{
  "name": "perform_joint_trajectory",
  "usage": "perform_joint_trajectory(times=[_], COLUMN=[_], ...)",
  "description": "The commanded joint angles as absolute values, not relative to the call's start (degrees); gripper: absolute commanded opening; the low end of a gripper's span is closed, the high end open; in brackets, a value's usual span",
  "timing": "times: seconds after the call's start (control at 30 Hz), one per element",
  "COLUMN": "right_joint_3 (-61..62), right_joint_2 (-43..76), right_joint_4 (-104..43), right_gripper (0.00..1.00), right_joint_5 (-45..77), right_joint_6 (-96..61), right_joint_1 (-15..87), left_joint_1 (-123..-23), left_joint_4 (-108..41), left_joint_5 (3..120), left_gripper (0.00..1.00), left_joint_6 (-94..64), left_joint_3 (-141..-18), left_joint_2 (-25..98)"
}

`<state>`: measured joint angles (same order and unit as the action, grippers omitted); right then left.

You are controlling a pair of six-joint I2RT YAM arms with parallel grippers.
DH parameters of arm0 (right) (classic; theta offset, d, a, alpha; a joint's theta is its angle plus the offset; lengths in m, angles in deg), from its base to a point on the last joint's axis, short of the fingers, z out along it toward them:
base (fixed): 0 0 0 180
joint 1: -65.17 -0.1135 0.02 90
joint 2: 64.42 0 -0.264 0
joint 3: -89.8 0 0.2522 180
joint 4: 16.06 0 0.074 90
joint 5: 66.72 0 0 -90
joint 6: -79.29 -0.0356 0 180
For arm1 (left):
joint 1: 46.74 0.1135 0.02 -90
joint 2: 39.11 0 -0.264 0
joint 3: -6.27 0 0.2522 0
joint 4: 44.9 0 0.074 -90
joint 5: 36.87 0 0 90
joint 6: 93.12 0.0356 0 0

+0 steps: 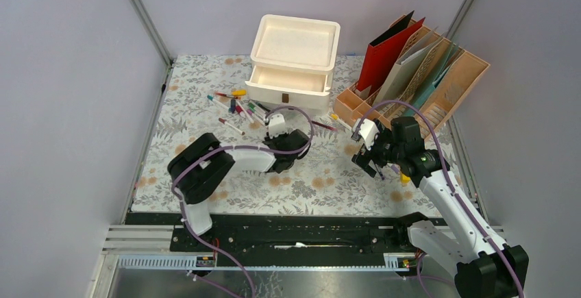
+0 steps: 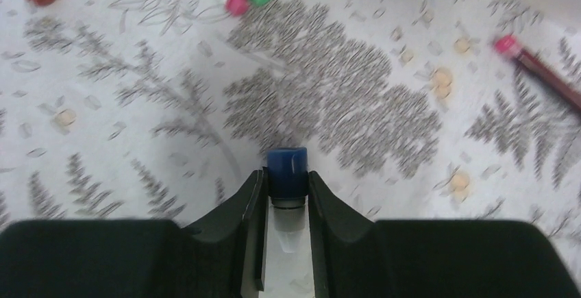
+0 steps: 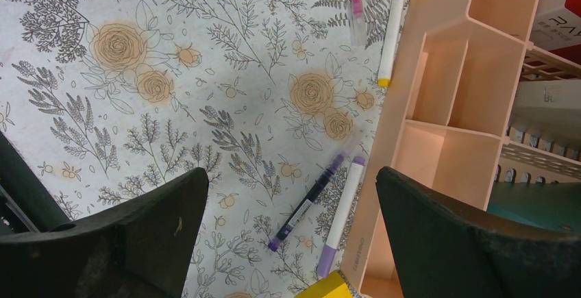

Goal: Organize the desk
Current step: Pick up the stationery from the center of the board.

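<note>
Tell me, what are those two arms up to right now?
Left pincer clamped on blue-capped marker. Right pincer open above purple pens beside peach organizer. Desk untidy, loose markers near white drawer unit.

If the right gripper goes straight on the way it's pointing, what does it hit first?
The right gripper would likely meet the bare patterned table top first, past the dark purple pen lying on the desk between its open fingers, beside the organizer; depth is unclear.

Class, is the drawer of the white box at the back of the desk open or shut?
Open: the drawer juts forward from the white box, its inside visible from above.
</note>
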<state>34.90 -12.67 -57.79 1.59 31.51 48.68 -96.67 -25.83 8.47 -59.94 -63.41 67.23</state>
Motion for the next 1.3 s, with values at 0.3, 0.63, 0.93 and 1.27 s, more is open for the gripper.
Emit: perform_joint_trajectory(times=[0.3, 0.63, 0.93, 1.27], right_joint_3=[35.14, 35.12, 35.17, 35.32], right_joint_2=[-13.08, -13.00, -13.19, -13.34], right_joint_4=[-57.59, -57.64, -57.55, -57.61], right_gripper=[1.00, 1.00, 1.00, 1.00], right_joint_5=[0.91, 1.02, 1.08, 0.74], right_joint_6=[32.18, 32.25, 32.27, 32.27], right_joint_1=[48.79, 48.78, 48.76, 48.76], left_joint_1=[-97.38, -94.59, -87.77, -81.85], left_joint_4=[-38.82, -50.91, -55.10, -57.06], left_joint_5=[17.92, 36.57, 49.55, 63.77], left_gripper=[0.00, 0.00, 0.00, 0.00], left_joint_6=[-45.21, -30.82, -25.02, -18.94], left_joint_3=[-40.37, -29.52, -38.24, -57.62], left_joint_2=[39.09, 10.29, 9.72, 30.15])
